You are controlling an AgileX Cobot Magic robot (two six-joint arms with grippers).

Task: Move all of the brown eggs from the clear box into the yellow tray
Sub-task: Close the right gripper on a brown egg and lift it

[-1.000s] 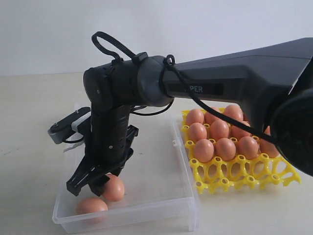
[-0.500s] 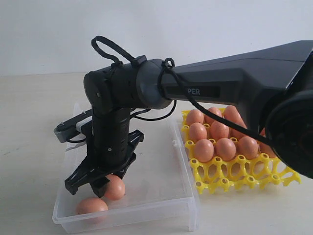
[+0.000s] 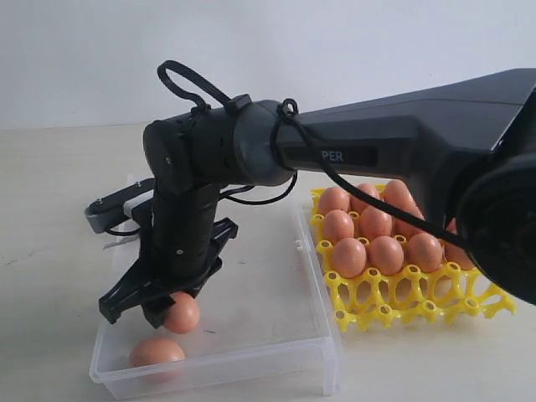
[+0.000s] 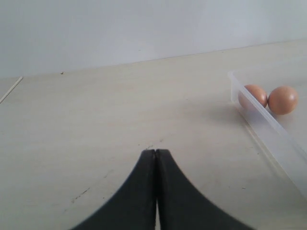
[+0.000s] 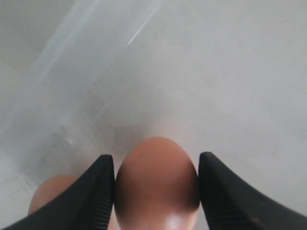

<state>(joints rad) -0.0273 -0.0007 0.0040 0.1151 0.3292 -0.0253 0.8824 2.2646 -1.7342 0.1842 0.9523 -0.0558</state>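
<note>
The right claw [image 3: 132,313] reaches down into the clear shallow plastic box [image 3: 276,285], toward its near left corner as the exterior view shows it. It is clamped on one light orange-brown oval egg [image 3: 182,313]. In the right wrist view both ribbed black pads [image 5: 91,196] press against the egg, one on each flank, so the jaws stand only as wide as the egg itself. I cannot tell whether the egg rests on the box floor or hangs just off it.

A second brown egg [image 3: 156,352] lies loose in the box, just nearer the box's front wall than the gripped one.

Just right of the box, the bright yellow plastic lattice tray [image 3: 402,297] carries a cluster of brown eggs [image 3: 385,254] in its rear cups.

The left claw [image 4: 156,153] hangs over the pale counter [image 4: 96,120] outside the box's front wall. Its fingers are pressed together and hold nothing.
</note>
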